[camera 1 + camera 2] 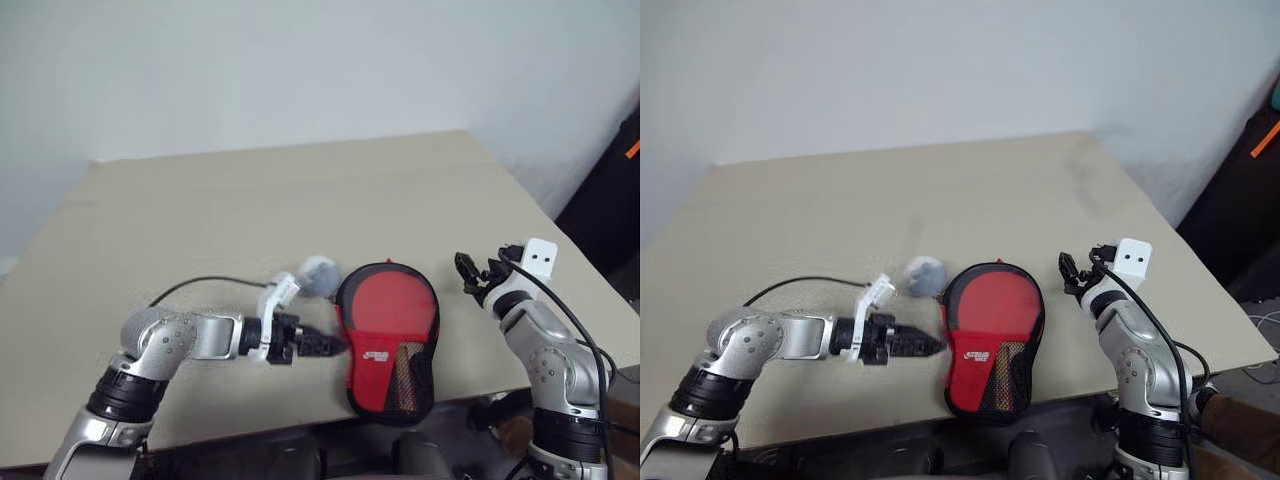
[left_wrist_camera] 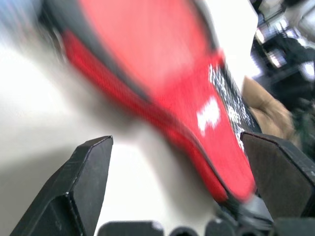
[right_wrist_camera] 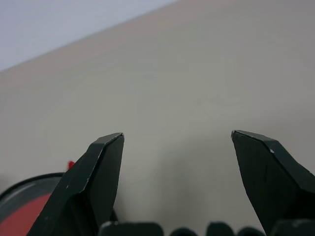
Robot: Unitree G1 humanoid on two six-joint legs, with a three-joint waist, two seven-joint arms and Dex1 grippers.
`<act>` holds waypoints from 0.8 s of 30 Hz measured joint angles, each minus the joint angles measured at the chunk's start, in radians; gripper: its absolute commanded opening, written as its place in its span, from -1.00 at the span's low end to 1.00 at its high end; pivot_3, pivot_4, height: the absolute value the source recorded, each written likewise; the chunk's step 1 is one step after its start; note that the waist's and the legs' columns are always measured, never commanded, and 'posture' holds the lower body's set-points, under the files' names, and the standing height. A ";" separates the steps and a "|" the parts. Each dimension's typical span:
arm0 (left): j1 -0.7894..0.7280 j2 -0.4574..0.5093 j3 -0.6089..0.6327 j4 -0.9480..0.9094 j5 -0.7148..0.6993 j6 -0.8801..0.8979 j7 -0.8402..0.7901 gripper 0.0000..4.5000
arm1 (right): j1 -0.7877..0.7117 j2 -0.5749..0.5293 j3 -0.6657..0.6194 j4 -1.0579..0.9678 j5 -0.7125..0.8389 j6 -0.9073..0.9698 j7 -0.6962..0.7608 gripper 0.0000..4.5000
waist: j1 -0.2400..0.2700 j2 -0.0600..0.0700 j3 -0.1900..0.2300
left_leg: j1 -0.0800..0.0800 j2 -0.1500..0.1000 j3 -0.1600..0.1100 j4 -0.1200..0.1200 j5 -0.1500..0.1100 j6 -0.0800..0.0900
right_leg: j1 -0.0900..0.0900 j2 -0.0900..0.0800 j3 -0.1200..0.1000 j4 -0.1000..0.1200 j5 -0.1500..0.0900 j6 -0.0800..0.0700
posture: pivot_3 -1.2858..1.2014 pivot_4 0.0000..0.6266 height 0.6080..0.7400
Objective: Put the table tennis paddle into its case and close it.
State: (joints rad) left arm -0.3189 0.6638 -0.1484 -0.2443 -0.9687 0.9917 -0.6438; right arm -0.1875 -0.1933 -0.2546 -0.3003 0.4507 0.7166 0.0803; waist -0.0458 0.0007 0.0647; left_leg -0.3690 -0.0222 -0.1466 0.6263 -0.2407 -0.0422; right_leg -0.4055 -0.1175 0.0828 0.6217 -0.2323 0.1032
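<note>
With both the left gripper (image 1: 335, 346) and right gripper (image 1: 471, 272) spread wide and empty, the case (image 1: 388, 335) lies at the table's (image 1: 250, 200) near edge between them, so a careless nudge could push it off.

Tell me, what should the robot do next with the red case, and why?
Probably grasp it with the left end effector. The case lies flat on the table, looking closed, no paddle outside. Both end effectors, the right too, stand open, holding nothing.

place: lab or test room | evidence: bare beige table (image 1: 250, 200), plain white wall (image 1: 300, 70)
</note>
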 measured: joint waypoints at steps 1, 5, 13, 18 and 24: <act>0.000 -0.018 -0.010 -0.010 0.054 -0.078 -0.038 0.97 | -0.002 0.000 0.006 0.003 -0.001 -0.011 0.013 0.69 | 0.000 0.000 0.000 | 0.000 0.000 0.000 0.000 0.000 0.000 | 0.000 0.000 0.000 0.000 0.000 0.000 | 0.03 -1.00 1.00; 0.002 -0.107 -0.077 -0.004 0.189 -0.237 -0.117 0.97 | -0.013 -0.002 0.022 0.022 -0.002 -0.030 0.039 0.69 | -0.003 0.000 0.000 | 0.000 0.000 0.000 0.000 0.000 0.000 | 0.000 0.001 0.001 0.000 0.001 0.002 | 0.03 -1.00 1.00; -0.006 -0.293 -0.228 0.212 0.447 -0.400 -0.114 0.97 | -0.050 -0.024 0.025 0.059 -0.003 -0.038 0.055 0.69 | -0.003 0.000 0.000 | 0.000 0.000 0.000 0.002 0.000 0.001 | 0.001 0.002 0.002 0.000 0.002 0.003 | 0.03 -1.00 1.00; -0.004 -0.318 -0.268 0.286 0.585 -0.576 -0.153 0.97 | -0.076 -0.029 0.030 0.068 -0.004 -0.038 0.057 0.69 | -0.003 0.000 0.000 | 0.003 0.000 0.000 0.002 0.000 0.001 | 0.005 0.002 0.003 0.000 0.002 0.003 | 0.03 -1.00 1.00; 0.015 -0.305 -0.313 0.342 0.735 -0.775 -0.191 0.97 | -0.110 -0.039 0.041 0.106 -0.008 -0.039 0.079 0.69 | -0.003 0.000 -0.001 | 0.009 0.000 0.000 0.002 -0.001 0.002 | 0.012 0.002 0.002 -0.001 0.001 0.003 | 0.03 -1.00 1.00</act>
State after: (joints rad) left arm -0.3044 0.3584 -0.4615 0.0980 -0.2333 0.2169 -0.8353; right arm -0.2980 -0.2324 -0.2139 -0.1945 0.4429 0.6778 0.1590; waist -0.0491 0.0004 0.0640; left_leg -0.3602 -0.0222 -0.1466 0.6280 -0.2416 -0.0400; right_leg -0.3935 -0.1155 0.0852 0.6207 -0.2310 0.1066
